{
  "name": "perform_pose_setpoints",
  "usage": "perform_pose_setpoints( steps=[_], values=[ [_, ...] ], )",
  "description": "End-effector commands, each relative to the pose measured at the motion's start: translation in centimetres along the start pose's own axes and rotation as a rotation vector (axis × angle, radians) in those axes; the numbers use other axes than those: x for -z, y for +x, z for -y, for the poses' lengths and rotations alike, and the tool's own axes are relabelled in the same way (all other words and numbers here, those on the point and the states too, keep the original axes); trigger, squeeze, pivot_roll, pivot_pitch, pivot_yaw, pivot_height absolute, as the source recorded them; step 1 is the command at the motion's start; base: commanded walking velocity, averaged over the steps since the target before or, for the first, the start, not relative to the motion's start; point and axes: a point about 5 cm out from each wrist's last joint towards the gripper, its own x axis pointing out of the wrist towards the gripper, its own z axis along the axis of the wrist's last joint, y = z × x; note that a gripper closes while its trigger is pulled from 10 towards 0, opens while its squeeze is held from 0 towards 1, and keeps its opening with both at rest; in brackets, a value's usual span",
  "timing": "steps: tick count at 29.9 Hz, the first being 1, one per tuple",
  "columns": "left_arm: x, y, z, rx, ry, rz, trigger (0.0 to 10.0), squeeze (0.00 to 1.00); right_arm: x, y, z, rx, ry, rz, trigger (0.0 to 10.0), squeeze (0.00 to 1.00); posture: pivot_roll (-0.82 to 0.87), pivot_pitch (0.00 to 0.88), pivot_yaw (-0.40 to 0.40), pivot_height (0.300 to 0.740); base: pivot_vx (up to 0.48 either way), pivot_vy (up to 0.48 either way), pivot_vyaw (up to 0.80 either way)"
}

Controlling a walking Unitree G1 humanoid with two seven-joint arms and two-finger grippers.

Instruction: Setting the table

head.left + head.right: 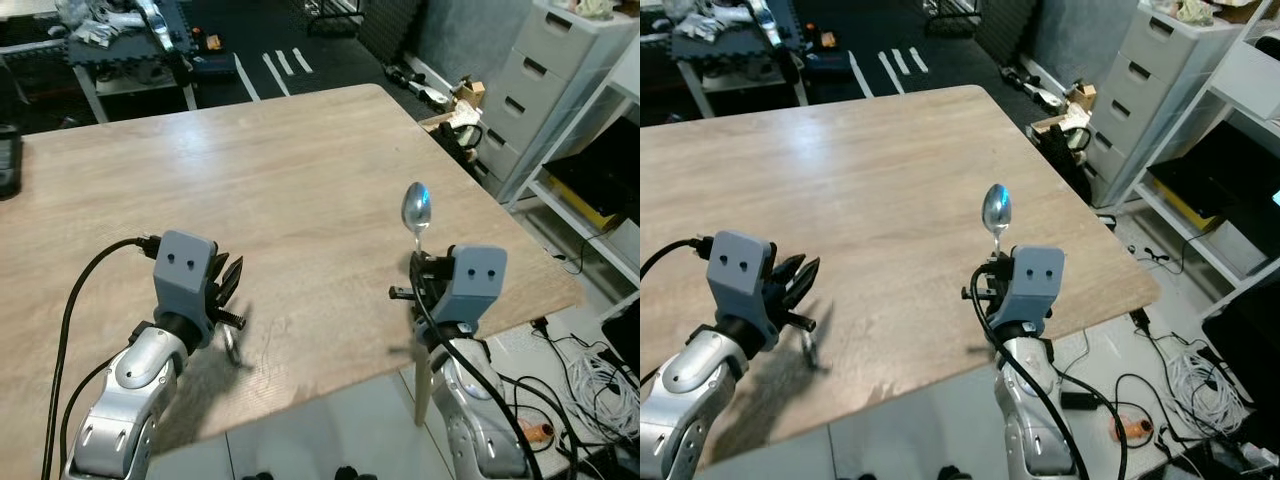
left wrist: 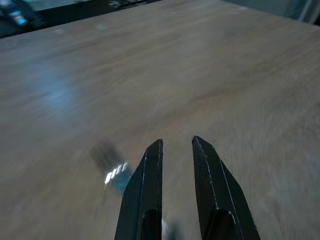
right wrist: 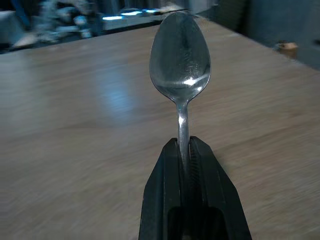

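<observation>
Right wrist view shows the right gripper (image 3: pixel 186 150) clamped on a spoon (image 3: pixel 180 62) over the wooden table (image 1: pixel 280 180). Next it needs lowering flat. Left gripper (image 2: pixel 176 150), slightly parted, hovers over what may be a fork (image 2: pixel 116 172).

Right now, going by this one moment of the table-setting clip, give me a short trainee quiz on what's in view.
1. True or false: the spoon lies flat on the table.
2. On which of the robot's sides is the arm that holds it? A. left B. right
3. Fill in: the spoon's bowl points ____.

Key:
1. False; it stands upright, clear of the table.
2. B; the right gripper has its jaws shut on the handle.
3. Up.
</observation>
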Motion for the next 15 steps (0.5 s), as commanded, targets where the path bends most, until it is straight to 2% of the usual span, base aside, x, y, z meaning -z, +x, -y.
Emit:
perform_pose_setpoints(
  steps=[1, 15],
  values=[
    [0.59, -0.14, 0.05, 0.000, -0.001, -0.024, 10.0, 0.00, 0.29, -0.10, 0.13, 0.010, 0.004, -0.005, 10.0, 0.00, 0.03, 0.063, 0.045, 0.740, -0.270, 0.000, 0.00],
    [0.55, -0.07, 0.10, 0.003, -0.003, -0.021, 10.0, 0.00, 0.38, -0.12, 0.15, 0.013, 0.003, -0.008, 10.0, 0.00, 0.03, 0.064, 0.046, 0.740, -0.262, 0.000, 0.00]
  ],
)
